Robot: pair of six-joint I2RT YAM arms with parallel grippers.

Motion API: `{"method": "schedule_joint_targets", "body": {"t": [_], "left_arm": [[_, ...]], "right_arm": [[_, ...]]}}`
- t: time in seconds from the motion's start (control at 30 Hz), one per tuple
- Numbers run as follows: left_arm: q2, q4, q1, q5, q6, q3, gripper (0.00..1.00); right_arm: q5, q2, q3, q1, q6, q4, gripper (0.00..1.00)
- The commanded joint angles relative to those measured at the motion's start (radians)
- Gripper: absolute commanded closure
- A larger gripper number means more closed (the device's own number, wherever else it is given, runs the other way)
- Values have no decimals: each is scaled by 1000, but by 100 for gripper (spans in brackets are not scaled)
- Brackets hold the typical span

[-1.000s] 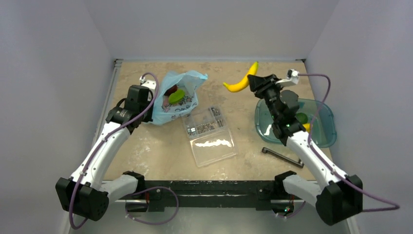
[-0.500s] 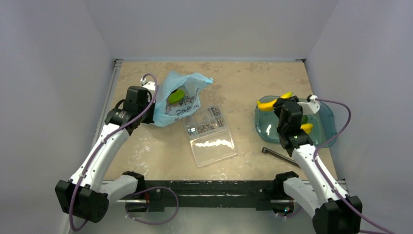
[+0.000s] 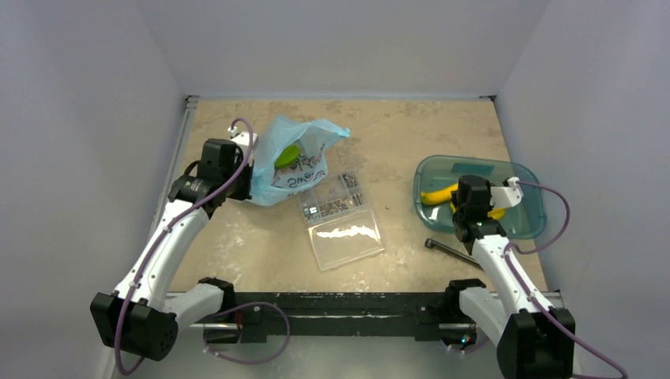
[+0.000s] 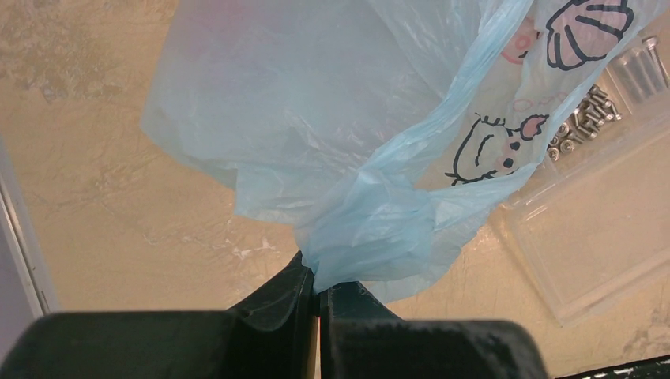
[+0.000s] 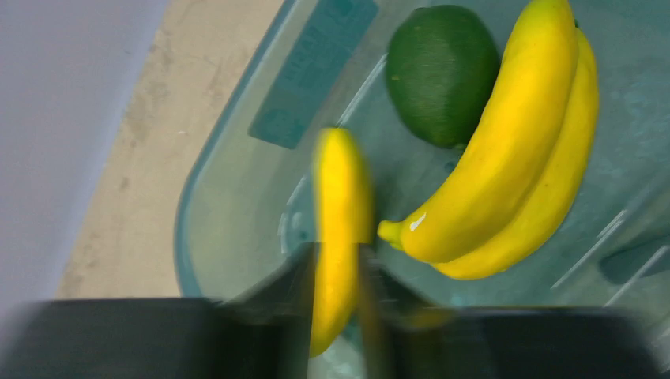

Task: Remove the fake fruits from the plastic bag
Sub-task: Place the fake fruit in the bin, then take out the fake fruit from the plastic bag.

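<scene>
Yellow banana [image 5: 341, 197] above the tray [image 5: 237, 181] by the right edge.
Right gripper [image 5: 336, 296] pinches it; left gripper [image 4: 318, 296] pinches the bag [image 4: 332, 118] fold near the left edge.

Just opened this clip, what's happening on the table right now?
The left gripper pinches a bunched edge of the light-blue plastic bag. The right gripper holds a single banana just over the teal tray, where a banana pair and a dark green fruit already lie. A light green fruit sits in the bag's mouth, not yet taken out.
</scene>
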Motion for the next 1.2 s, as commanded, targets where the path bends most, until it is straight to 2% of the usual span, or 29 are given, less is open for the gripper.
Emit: {"method": "schedule_joint_targets", "body": {"t": [0.0,0.13,0.27,0.3,0.4,0.47,0.6,0.7,0.93,1.07,1.17], "left_arm": [[-5,38,9,26,8,-3,100],[4,25,9,22,15,5,100],[10,19,9,5,20,10,100],[16,11,9,8,23,14,100],[22,7,9,21,28,18,100],[23,9,9,24,31,15,100],[28,9,9,16,37,13,100],[37,3,9,13,38,14,100],[52,-15,9,-7,41,17,100],[70,-24,8,-16,47,17,100],[85,-28,6,-31,49,15,100]], "right_arm": [[-4,-46,-16,-32,-31,-40,100],[14,-77,-5,-53,-64,-81,100],[-57,-76,-33,-54,-170,20,99],[-117,-60,-38,-54,-236,82,92],[-262,24,23,-53,-372,110,70],[-441,72,72,-52,-462,146,53],[-663,108,132,6,-527,242,40],[-723,120,180,158,-588,319,29],[-793,274,283,526,-628,541,29],[-804,417,331,654,-638,702,36],[-774,548,385,733,-681,769,38]]}}
